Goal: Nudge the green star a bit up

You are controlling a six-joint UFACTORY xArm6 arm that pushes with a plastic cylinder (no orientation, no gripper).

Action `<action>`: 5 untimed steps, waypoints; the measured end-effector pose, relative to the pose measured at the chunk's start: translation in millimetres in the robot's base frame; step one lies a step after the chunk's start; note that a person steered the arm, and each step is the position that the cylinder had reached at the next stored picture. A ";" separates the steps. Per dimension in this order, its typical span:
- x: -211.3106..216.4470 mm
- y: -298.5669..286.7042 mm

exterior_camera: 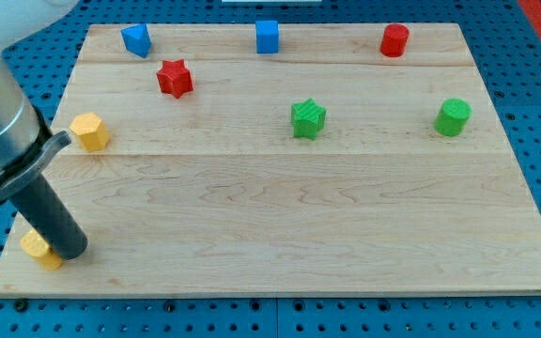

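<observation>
The green star [308, 119] lies right of the board's middle, in the upper half. My tip [71, 252] is at the end of the dark rod near the view's bottom left corner of the board, far to the left of and below the green star. The tip touches or nearly touches a yellow block [39, 249] on its left, which the rod partly hides.
A wooden board [280, 235] carries a red star [174, 78], a yellow hexagonal block [89, 130], a blue block [136, 39], a blue cube [267, 36], a red cylinder [394, 40] and a green cylinder [454, 116]. Blue pegboard surrounds the board.
</observation>
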State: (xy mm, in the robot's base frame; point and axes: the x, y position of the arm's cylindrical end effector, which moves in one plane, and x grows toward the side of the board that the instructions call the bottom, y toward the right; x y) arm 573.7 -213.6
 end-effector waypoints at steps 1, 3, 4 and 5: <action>-1.2 22.9; -4.1 35.7; -4.4 35.7; -6.8 45.7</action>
State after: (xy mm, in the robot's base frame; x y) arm 566.8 -167.9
